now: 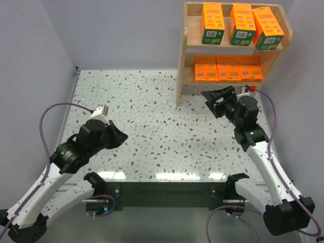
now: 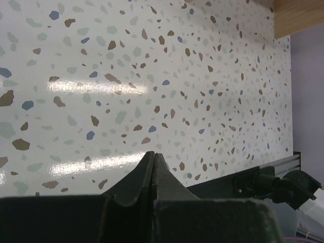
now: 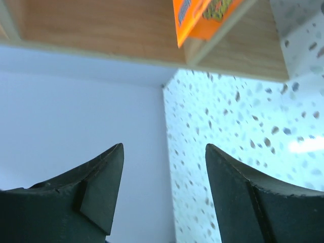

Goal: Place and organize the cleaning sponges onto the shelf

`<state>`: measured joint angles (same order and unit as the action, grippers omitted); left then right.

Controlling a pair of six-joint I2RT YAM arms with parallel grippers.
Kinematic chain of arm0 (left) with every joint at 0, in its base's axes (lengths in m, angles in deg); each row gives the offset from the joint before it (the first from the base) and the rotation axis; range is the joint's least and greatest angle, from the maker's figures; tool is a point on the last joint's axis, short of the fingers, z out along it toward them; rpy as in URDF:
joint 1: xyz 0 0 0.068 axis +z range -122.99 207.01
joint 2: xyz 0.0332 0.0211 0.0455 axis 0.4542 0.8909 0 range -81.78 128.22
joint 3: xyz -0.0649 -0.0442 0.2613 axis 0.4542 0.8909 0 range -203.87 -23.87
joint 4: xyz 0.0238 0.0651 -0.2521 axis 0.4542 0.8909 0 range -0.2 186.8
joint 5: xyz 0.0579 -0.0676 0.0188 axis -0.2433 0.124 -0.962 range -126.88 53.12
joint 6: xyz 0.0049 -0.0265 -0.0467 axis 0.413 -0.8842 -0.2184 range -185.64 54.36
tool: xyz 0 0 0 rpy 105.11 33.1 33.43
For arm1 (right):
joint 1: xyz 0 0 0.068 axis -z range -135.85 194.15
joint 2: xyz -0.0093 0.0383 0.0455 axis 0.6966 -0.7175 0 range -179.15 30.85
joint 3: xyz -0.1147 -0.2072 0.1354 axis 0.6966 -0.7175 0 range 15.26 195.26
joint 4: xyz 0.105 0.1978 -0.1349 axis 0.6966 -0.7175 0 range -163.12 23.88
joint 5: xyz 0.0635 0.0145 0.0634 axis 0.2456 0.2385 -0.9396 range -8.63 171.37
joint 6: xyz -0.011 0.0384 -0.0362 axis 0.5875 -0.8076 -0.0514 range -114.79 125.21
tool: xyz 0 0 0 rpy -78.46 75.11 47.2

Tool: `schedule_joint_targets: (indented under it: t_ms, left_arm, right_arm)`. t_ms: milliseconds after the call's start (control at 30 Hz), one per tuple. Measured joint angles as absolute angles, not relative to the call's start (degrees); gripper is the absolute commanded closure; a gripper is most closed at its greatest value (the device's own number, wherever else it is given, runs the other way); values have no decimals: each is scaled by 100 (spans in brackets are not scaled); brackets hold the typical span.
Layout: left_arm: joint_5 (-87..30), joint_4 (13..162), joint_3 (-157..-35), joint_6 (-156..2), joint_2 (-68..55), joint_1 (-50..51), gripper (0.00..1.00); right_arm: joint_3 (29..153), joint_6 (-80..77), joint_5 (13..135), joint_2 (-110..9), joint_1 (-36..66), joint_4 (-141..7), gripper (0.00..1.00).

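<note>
The wooden shelf (image 1: 185, 48) stands at the far right of the table. Three orange sponge packs with green ends (image 1: 213, 23) stand on its top tier, and three all-orange packs (image 1: 229, 68) lie on the lower tier. My right gripper (image 1: 213, 98) is open and empty, just in front of the shelf's lower left corner. The right wrist view shows the shelf's underside (image 3: 101, 28) and one orange pack's corner (image 3: 202, 15) above the gripper (image 3: 164, 149). My left gripper (image 1: 120, 136) is shut and empty over the table at the near left; it shows in its wrist view (image 2: 153, 157).
The speckled table (image 1: 152, 116) runs to a grey wall at the back and left. A shelf corner (image 2: 298, 15) shows at the top right of the left wrist view. The arm bases and purple cables sit at the near edge.
</note>
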<state>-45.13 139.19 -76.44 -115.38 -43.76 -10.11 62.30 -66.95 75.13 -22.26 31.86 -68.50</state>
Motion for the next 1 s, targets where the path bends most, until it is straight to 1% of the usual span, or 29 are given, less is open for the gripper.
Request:
schedule_joint_targets:
  t_ms: [33,67,100,133,167,200,233,267,300,333,600,767,1000]
  left_arm:
    - [-4478,13869,-7644,-11516,-4352,-1011,100]
    - [-4445,13812,-7646,-11479,-4331,-1011,98]
    - [-4410,13749,-7646,-11435,-4309,-1011,90]
    - [-4366,13690,-7649,-11378,-4289,-1011,80]
    - [-4321,13631,-7657,-11319,-4265,-1011,59]
    - [-4286,13585,-7668,-11269,-4243,-1011,48]
    - [-4240,13550,-7697,-11212,-4215,-1011,20]
    - [-4207,13513,-7740,-11122,-4193,-1011,11]
    - [-4174,13475,-7795,-11087,-4158,-1011,2]
    - [-4154,13440,-7858,-11044,-4123,-1011,0]
    - [-4067,13399,-8733,-10650,-3858,-1011,0]
    - [-4074,13394,-9251,-10381,-3915,-1011,0]
    - [-4139,13357,-10101,-10060,-3976,-1011,0]
  right_arm:
    - [6294,-6518,7377,-2223,3186,-7053,32]
    - [6362,-6286,7211,-2199,3184,-7306,32]
    - [6416,-6017,7049,-2164,3184,-7608,32]
    - [6434,-5871,6955,-2055,3186,-7781,30]
    - [6453,-5661,6879,-1922,3184,-8030,28]
    - [6462,-5464,6820,-1758,3186,-8272,23]
    - [6482,-5267,6785,-1572,3186,-8515,10]
    - [6510,-5090,6739,-1393,3186,-8734,1]
    - [6560,-4878,6684,-1225,3186,-8954,1]
    - [6630,-4653,6656,-1085,3186,-9162,1]
    - [6873,-3630,6586,-156,3186,-10530,1]
    - [6873,-3456,6757,249,3184,-11295,1]
    - [6866,-3434,6931,439,3184,-12174,1]
